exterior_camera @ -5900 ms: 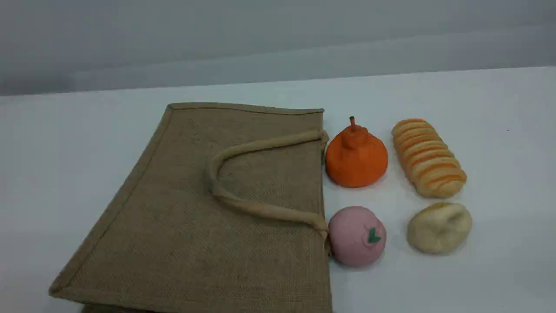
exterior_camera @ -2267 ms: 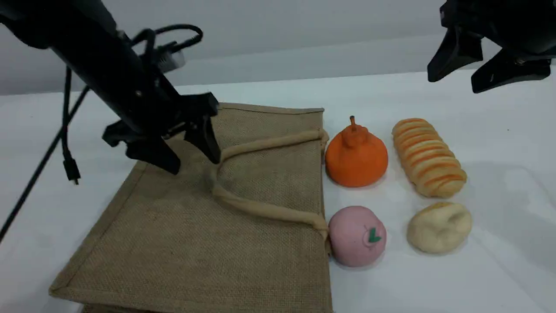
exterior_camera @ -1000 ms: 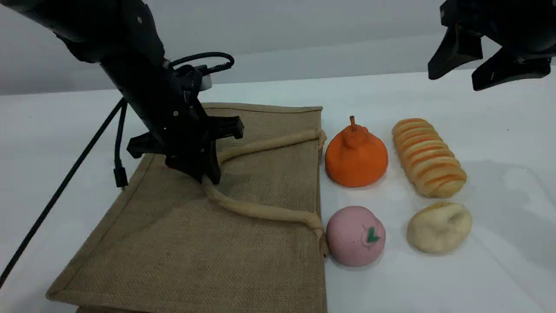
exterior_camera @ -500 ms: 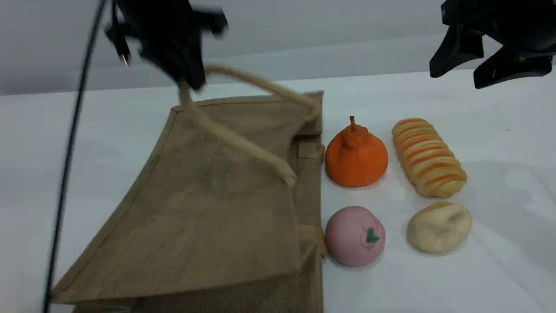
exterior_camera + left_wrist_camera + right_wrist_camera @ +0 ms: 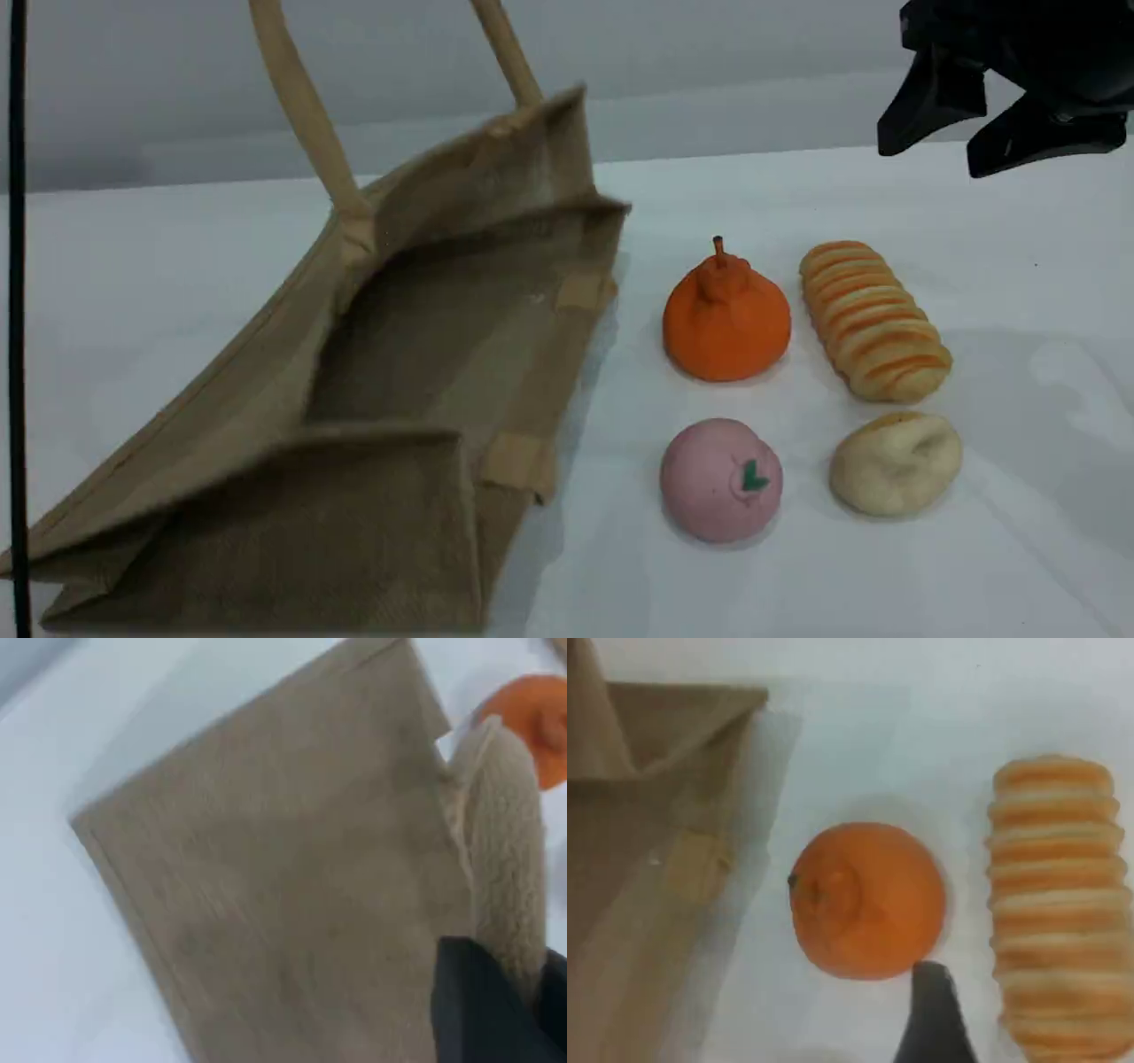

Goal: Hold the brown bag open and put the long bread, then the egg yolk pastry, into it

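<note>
above the table, the woven tan-brown jute bag (image 5: 354, 372) has been lifted open by its beige rope handle (image 5: 505, 842), clamped in the closed left gripper (image 5: 509, 1010); the open right gripper (image 5: 1001, 133) hangs empty over the ridged, striped long bread (image 5: 873, 319).

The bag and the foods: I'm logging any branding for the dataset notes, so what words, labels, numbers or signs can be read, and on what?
None: no readable text in any view.
The brown bag shows plain weave, no print.
The pink ball bears only a green leaf mark, not writing.
</note>
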Robot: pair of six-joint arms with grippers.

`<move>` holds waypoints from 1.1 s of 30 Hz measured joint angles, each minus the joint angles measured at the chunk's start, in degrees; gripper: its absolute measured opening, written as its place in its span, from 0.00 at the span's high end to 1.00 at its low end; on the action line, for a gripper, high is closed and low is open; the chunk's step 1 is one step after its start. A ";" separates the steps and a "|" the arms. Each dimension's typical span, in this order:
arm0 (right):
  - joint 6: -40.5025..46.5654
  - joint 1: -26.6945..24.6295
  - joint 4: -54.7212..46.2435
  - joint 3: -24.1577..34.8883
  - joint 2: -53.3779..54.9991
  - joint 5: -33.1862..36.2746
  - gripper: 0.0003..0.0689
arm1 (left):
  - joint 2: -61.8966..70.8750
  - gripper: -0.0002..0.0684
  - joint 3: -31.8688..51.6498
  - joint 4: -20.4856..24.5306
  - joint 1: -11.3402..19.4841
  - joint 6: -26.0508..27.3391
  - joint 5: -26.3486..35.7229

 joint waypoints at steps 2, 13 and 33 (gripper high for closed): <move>0.00 0.00 0.00 0.00 0.00 -0.11 0.37 | -1.13 0.86 -0.70 0.07 0.00 1.76 -0.05; -4.20 0.00 0.11 0.00 2.85 0.81 0.37 | -2.96 0.86 -3.58 -3.46 0.00 13.74 -0.27; -14.99 0.00 8.92 -6.93 18.05 -4.62 0.37 | -3.43 0.86 -4.15 -8.63 0.00 16.63 -0.32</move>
